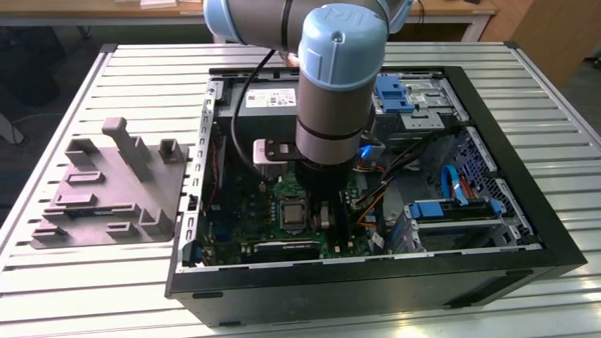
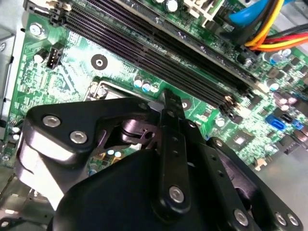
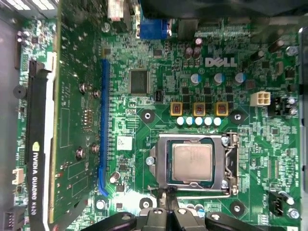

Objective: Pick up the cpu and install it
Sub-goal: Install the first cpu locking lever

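The cpu (image 3: 192, 161) is lying flat in the socket frame (image 3: 230, 163) on the green motherboard (image 3: 144, 57). The gripper (image 3: 167, 196) is hovering just beside the frame's edge, fingertips pressed together and holding nothing. Blue slot (image 3: 102, 125) and capacitors (image 3: 197, 121) are crowding the socket.

Space above cpu (image 3: 192, 161) open; socket frame (image 3: 233, 163) flanks it.
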